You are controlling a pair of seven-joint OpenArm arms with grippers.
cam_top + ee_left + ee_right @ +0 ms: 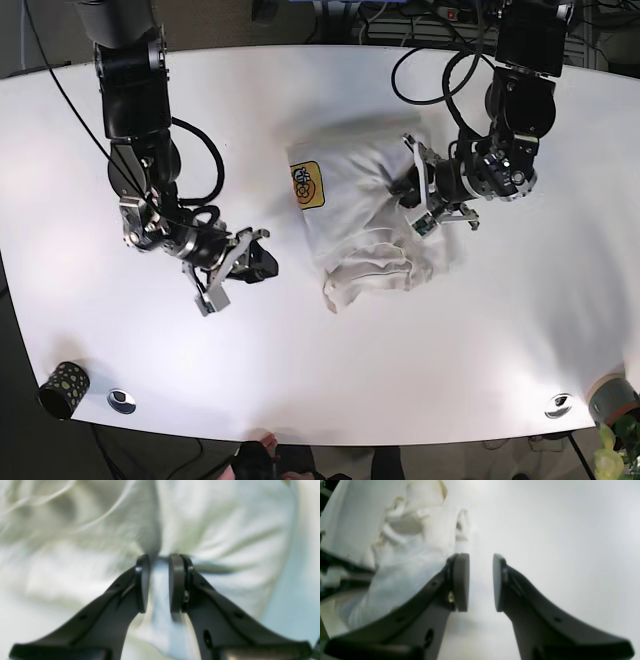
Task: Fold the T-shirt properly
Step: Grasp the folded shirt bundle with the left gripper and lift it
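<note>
A white T-shirt (pixel 365 215) with a yellow logo (pixel 307 185) lies crumpled in the middle of the white table (pixel 300 370). My left gripper (pixel 408 190) is at the shirt's right side. In the left wrist view it (pixel 158 557) is shut on a bunch of the shirt's cloth (pixel 212 530), and creases run out from the fingertips. My right gripper (pixel 262 262) is open and empty over bare table, left of the shirt. In the right wrist view it (pixel 481 557) has only table between its pads, with the shirt (pixel 415 530) off to the left.
A dark patterned cup (pixel 62 385) and a small metal disc (pixel 121 400) sit at the front left corner. Another disc (pixel 558 405) and a grey cup (pixel 612 398) sit at the front right. Cables (pixel 430 70) hang at the back right.
</note>
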